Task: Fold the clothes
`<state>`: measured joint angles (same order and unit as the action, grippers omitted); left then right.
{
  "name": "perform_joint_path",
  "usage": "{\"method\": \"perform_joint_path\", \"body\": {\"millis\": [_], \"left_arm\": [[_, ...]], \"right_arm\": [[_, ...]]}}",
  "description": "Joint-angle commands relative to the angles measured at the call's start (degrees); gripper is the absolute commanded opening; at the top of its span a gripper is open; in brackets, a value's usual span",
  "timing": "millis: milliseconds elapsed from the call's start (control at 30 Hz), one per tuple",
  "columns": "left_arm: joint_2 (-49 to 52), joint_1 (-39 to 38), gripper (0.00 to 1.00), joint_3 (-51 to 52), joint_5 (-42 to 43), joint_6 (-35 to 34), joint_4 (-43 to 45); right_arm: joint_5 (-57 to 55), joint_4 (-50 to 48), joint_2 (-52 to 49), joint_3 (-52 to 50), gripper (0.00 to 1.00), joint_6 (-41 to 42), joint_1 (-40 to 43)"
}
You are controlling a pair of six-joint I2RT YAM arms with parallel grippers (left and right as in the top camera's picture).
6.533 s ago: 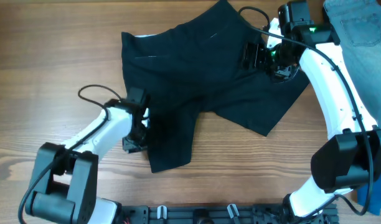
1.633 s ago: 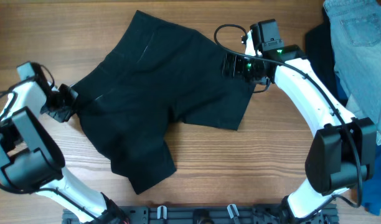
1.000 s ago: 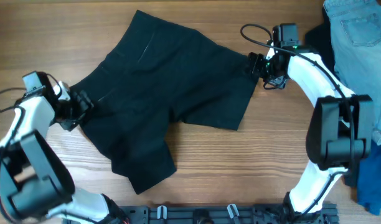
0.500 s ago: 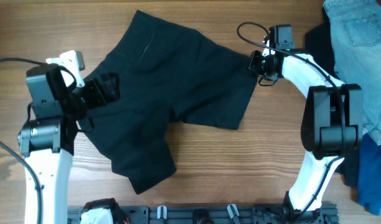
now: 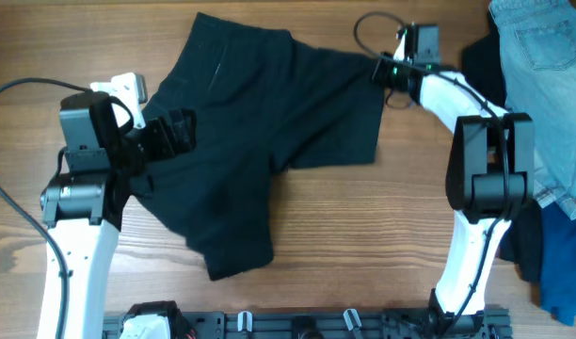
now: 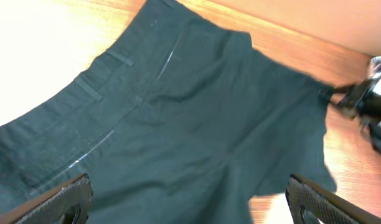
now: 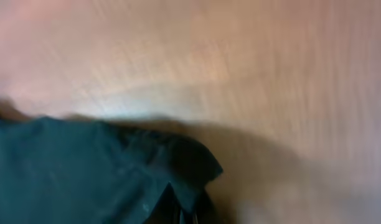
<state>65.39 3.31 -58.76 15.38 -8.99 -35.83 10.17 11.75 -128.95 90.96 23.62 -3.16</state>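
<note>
The clothes, black shorts (image 5: 269,122), lie spread across the middle of the table, one leg reaching toward the front edge. My left gripper (image 5: 183,132) hovers above their left part, open wide; in the left wrist view its gripper (image 6: 190,208) shows both fingertips (image 6: 66,199) far apart over the shorts (image 6: 197,124), holding nothing. My right gripper (image 5: 384,71) sits at the shorts' far right corner. In the blurred right wrist view this gripper (image 7: 185,213) is shut on that corner of the black fabric (image 7: 178,165).
Light blue jeans (image 5: 542,75) lie at the back right with a dark garment (image 5: 483,61) beside them. A bright blue garment (image 5: 566,268) sits at the front right edge. A black cable (image 5: 24,89) loops at the left.
My right gripper went from open to shut on the shorts' right corner and drew it toward the far edge. My left arm rose and moved back to the left and now hangs over the shorts, jaws opened wider.
</note>
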Motion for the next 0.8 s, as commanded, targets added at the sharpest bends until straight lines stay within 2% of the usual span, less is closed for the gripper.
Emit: {"method": "perform_joint_path", "body": {"millis": [0, 233, 267, 300, 333, 467, 567, 667, 767], "left_arm": [[2.1, -0.3, 1.00, -0.2, -0.7, 0.9, 0.8], [5.0, -0.3, 1.00, -0.2, -0.9, 0.9, 2.3], [5.2, -0.3, 1.00, -0.2, -0.9, 0.9, 2.5], [5.5, -0.3, 1.00, -0.2, -0.9, 0.9, 2.8], [5.7, -0.3, 1.00, -0.2, -1.3, 0.9, 2.9], [7.1, -0.3, 1.00, -0.2, -2.9, 1.2, 3.3], [9.9, -0.2, 1.00, -0.2, -7.9, 1.9, 3.3], [14.7, -0.2, 1.00, -0.2, -12.5, 2.8, 3.3], [20.3, 0.1, 1.00, -0.2, -13.2, 2.5, 3.1]], "right_arm": [[-1.9, 0.9, -2.7, 10.9, 0.04, -1.0, 2.4], [-0.4, 5.0, -7.6, 22.2, 0.04, -1.7, 5.8], [0.4, 5.1, -7.6, 22.2, 0.19, -2.8, 5.9], [1.1, 5.9, -7.4, 22.4, 0.70, -4.0, 5.9], [1.8, 7.3, -7.0, 22.8, 1.00, -4.6, 5.9], [5.6, 15.6, -3.1, 23.5, 1.00, -5.4, 6.1], [10.6, 25.1, 1.9, 23.5, 1.00, -6.4, 6.1], [15.9, 36.9, 6.8, 23.5, 1.00, -8.7, 5.4], [14.9, 50.1, 10.8, 23.5, 1.00, -10.2, 4.2]]}}
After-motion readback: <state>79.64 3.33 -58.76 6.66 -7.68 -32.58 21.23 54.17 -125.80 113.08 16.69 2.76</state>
